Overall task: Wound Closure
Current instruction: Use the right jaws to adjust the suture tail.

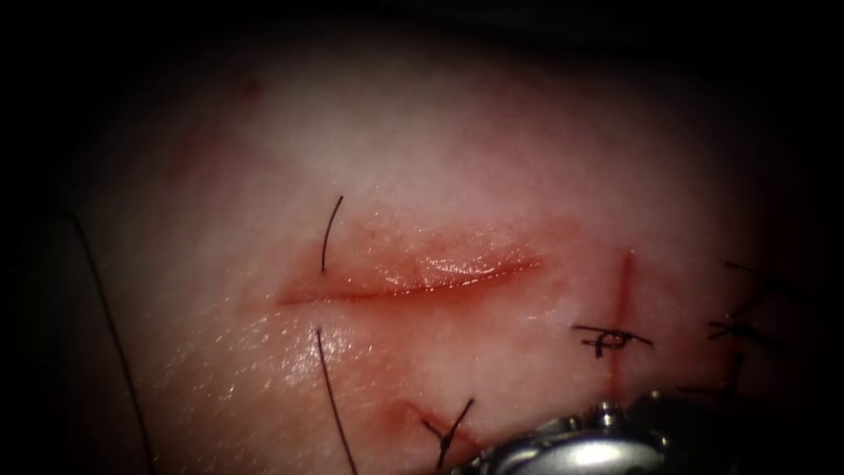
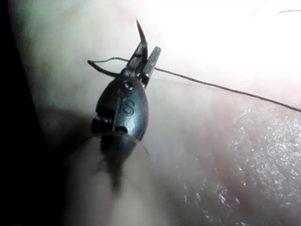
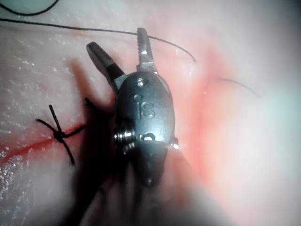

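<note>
open cut point(image 1: 413, 280) unobstructed, knotted stitches point(image 1: 611, 339) right, thread point(image 1: 334, 400) crossing left

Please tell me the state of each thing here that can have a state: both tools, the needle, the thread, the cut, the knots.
left tool: jaws shut on the needle.
needle: held near the middle of its curve, tip free, not in the tissue.
thread: trails from the needle, lying on the tissue.
right tool: jaws open, holding nothing.
cut: open, wet with red fluid.
knot: tied, ends cut short.

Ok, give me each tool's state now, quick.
Left tool: shut on the needle, near the middle of its curve, clear of the tissue; thread trails off.
Right tool: open, holding nothing, above the tissue.
</note>
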You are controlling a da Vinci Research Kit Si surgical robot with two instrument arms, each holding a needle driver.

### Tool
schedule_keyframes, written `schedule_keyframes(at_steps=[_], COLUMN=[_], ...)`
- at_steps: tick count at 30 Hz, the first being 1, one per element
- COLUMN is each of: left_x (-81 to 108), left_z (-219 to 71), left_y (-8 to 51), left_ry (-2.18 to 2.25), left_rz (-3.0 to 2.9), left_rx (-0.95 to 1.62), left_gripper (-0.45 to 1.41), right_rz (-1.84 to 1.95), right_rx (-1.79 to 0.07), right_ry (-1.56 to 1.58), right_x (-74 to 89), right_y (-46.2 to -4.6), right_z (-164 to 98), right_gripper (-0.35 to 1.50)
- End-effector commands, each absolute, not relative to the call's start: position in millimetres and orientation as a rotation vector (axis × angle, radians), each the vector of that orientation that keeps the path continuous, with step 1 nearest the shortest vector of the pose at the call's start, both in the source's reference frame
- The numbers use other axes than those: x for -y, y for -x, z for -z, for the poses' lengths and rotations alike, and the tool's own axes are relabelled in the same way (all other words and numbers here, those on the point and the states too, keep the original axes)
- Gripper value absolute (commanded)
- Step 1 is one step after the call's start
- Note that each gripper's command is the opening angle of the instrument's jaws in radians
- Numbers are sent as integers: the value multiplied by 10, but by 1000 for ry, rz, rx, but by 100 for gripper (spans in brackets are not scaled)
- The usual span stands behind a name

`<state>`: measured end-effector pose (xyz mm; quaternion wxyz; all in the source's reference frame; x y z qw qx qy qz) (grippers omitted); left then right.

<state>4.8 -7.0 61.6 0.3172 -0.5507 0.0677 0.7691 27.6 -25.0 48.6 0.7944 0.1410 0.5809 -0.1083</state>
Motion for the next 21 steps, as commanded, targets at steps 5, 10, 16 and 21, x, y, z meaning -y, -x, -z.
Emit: schedule_keyframes(at_steps=[5,10,16,21], left_x=[65,52,50,69], left_z=[-648,-672,-694,-699], left_y=[-40,-39,-38,-31], left_ry=[1460,1461,1442,1349], left_rz=[-2023,-2007,-1947,-1780], left_rx=[-195,-181,-157,-112], left_gripper=[-45,-45,-22,56], right_rz=[17,-322,-837,-1124], right_rx=[-1141,-1138,-1176,-1157], right_ry=[-239,-223,-338,-485], right_x=[193,160,140,125], right_y=[-261,-266,-299,-325], right_z=[-510,-534,-566,-595], right_gripper=[125,126,130,136])
